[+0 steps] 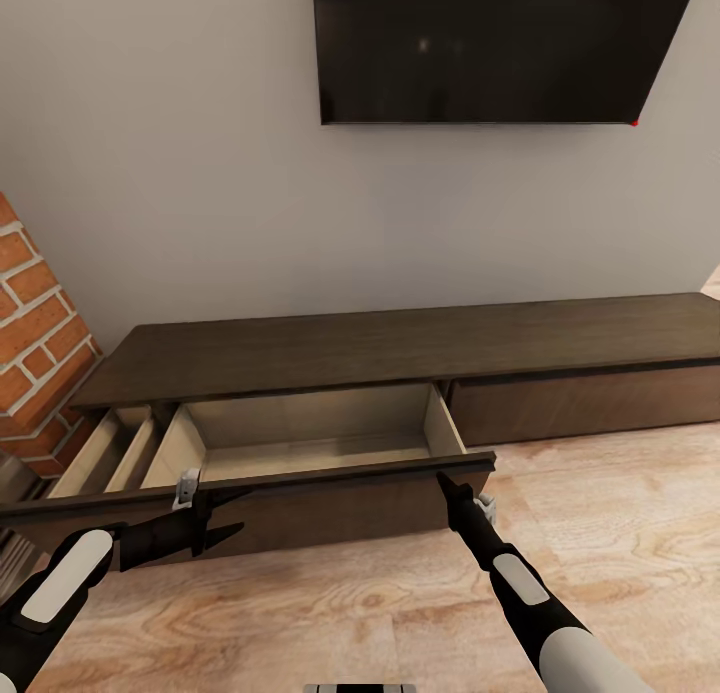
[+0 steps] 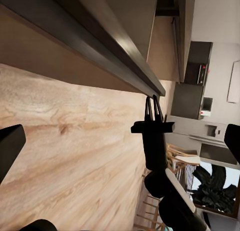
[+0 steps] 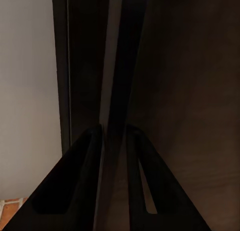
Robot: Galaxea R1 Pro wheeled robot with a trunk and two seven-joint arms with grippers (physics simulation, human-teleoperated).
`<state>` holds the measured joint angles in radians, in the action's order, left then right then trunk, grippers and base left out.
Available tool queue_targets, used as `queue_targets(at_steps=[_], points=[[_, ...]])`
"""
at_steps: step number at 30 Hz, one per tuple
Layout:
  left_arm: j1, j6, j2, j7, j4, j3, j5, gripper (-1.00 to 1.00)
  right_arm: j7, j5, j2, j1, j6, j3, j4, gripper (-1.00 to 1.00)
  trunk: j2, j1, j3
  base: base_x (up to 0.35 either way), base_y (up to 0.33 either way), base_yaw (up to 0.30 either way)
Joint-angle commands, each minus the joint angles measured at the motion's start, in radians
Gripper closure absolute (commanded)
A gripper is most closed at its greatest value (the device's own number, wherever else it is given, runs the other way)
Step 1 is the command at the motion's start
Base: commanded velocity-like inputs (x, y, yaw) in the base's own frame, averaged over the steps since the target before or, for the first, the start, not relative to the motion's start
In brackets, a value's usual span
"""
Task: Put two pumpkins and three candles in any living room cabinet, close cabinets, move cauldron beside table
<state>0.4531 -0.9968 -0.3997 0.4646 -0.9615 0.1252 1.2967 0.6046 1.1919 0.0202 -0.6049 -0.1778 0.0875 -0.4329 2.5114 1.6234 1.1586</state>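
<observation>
Fingers of our right gripper pinching the open drawer front's top edge, left gripper spread open beside it, one cabinet, one drawer out.

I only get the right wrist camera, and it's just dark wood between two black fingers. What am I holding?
Observer: In the head view, your right gripper is pinching the top edge of the drawer front, at its right end. That drawer is pulled out of the long cabinet.
Operator: Is there anything in the drawer?
Observer: The beige inside that I can see holds nothing. The strip just behind the front is hidden.
Operator: Where's my other gripper?
Observer: The left gripper is open and sits by the same front, nearer its left end.
</observation>
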Motion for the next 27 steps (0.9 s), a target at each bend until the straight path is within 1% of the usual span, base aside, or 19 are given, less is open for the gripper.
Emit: queue_targets(at_steps=[1,9,19,27], points=[[0.001,0.0,-0.001,0.008,0.001,0.002,-0.004,-1.0,0.017,0.005,0.019,-0.001,-0.016,-0.008,-0.001,1.0,0.0,0.0,0.001,-0.002,0.0,0.0],[0.001,0.0,-0.001,0.008,0.001,0.003,-0.004,-1.0,0.018,0.004,0.018,-0.001,-0.016,-0.008,-0.001,1.0,0.0,0.0,0.001,-0.063,0.0,0.0],[0.001,0.0,0.0,0.008,0.001,0.002,-0.005,-1.0,0.018,0.005,0.019,-0.001,-0.016,-0.008,-0.001,1.0,0.0,0.0,0.001,-0.007,0.0,0.0],[0.001,0.0,-0.001,0.008,0.001,0.002,-0.005,-1.0,0.017,0.005,0.02,-0.001,-0.016,-0.008,-0.001,1.0,0.0,0.0,0.001,-0.07,0.0,0.0]])
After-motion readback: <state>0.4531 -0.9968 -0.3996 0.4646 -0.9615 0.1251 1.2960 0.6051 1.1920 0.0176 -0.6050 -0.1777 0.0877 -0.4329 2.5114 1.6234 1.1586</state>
